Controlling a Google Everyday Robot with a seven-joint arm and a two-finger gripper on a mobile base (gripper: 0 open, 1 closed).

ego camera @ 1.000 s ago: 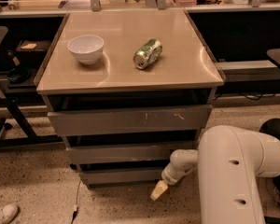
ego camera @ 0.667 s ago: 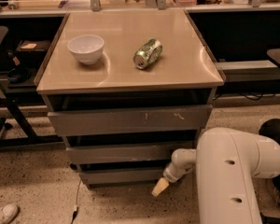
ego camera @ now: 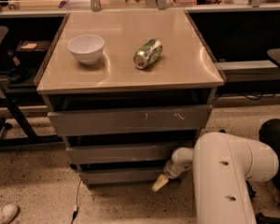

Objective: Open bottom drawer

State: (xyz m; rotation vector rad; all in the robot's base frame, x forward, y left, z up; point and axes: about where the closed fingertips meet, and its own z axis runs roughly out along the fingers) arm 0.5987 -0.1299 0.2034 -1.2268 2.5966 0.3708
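Observation:
The bottom drawer (ego camera: 121, 175) is the lowest grey front strip of the cabinet, close to the floor, and it sits almost flush under the middle drawer (ego camera: 116, 153). The top drawer (ego camera: 126, 120) has pale scratch marks on its front. My gripper (ego camera: 160, 183) shows as a pale tip at the right end of the bottom drawer's front, pointing down and left and touching or nearly touching it. My white arm (ego camera: 224, 171) fills the lower right and hides the cabinet's lower right corner.
A white bowl (ego camera: 86, 48) and a green can (ego camera: 148, 53) lying on its side rest on the cabinet's beige top (ego camera: 177, 73). A dark chair frame (ego camera: 4, 120) stands at the left. A black cable (ego camera: 76, 204) and a white shoe (ego camera: 2, 213) are on the speckled floor.
My gripper tip has sunk slightly and moved in toward the right end of the bottom drawer's front. The drawers have not visibly moved.

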